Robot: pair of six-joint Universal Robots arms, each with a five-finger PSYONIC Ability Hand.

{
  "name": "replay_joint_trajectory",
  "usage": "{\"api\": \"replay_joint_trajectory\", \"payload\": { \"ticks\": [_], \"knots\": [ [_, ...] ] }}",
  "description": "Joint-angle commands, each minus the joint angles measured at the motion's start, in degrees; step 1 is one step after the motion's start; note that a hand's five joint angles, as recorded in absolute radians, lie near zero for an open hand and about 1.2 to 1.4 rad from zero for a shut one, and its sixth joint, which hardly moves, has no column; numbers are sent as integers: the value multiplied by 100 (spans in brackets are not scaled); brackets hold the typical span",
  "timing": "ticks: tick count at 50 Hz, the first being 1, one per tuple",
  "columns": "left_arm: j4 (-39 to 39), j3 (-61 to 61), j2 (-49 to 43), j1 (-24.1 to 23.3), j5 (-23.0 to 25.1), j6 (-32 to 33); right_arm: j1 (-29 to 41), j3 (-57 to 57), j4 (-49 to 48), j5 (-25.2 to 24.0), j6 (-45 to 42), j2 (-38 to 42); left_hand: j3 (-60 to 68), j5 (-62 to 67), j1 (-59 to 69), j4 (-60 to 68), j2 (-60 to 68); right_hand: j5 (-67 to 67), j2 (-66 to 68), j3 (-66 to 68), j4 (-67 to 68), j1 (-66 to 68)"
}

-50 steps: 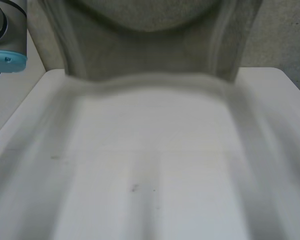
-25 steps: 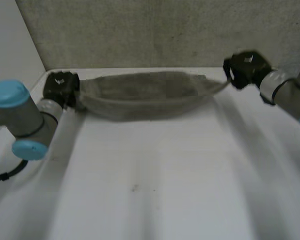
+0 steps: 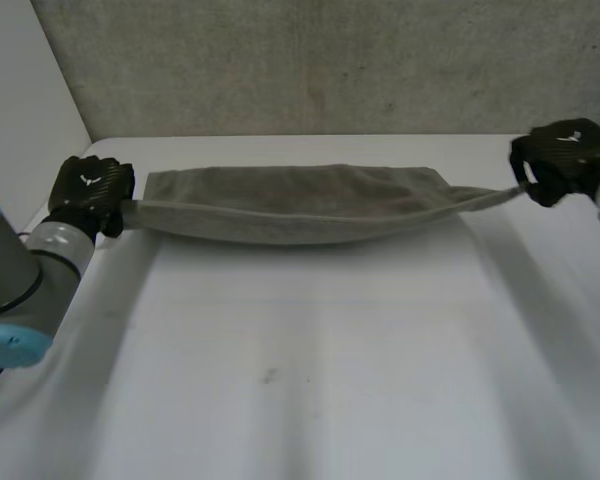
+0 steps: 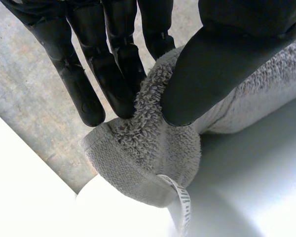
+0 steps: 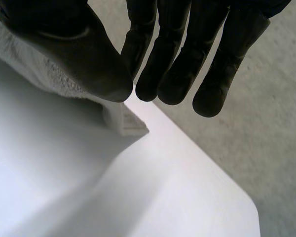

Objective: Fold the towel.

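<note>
Along the far edge of the table, stretching the towel end to end: left robot hand pinching one corner, right robot hand pinching the other. Needs even tension, level corners, firm pinches; then lay flat, fold.

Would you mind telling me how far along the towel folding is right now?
Done: no folds yet; the grey towel is held up by two corners across the far side of the white table. In hand: the left hand pinches one end, the right hand the other, stretching it taut. Left: bringing the ends together for the first fold, then releasing.
</note>
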Motion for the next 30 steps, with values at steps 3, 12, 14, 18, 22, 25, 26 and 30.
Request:
{"api": "replay_joint_trajectory", "payload": {
  "ticks": [3,12,14,18,22,25,26,30],
  "knots": [
    [-47,-1395,1381,-3,10,14,-946,1248,774,-592,-753,-1057,1017,1134,1129,1009,1016,354,374,328,332,259],
    [-417,-2364,2693,-20,176,146,-1518,1917,1268,-1182,-1169,-2052,1017,1134,1129,1009,1016,354,374,328,332,259],
    [-670,-2617,3131,-46,351,181,-1597,2014,1320,-1427,-1169,-2289,1017,1134,1129,1009,1016,354,374,328,332,259],
    [-864,-2767,3334,-47,536,216,-1729,2110,1329,-1524,-1203,-2404,1017,1134,1129,1009,1016,354,374,328,332,259],
    [-865,-2803,3248,-55,704,339,-1747,2163,1286,-1586,-1212,-2343,1017,1134,1129,1009,1016,354,374,328,332,259],
    [-795,-2690,2819,-55,704,470,-1712,2181,1198,-1560,-1247,-2159,1017,1134,1129,1009,1016,354,374,328,332,259],
    [-795,-2689,2816,-55,704,471,-1712,2181,1197,-1560,-1248,-2158,1017,1134,1129,1009,1016,354,374,328,332,259],
    [-742,-2339,2072,-55,651,839,-1581,2128,1084,-1577,-1449,-1544,1017,1134,1129,1009,1016,-73,-53,-99,-95,-168]
  ]
}}
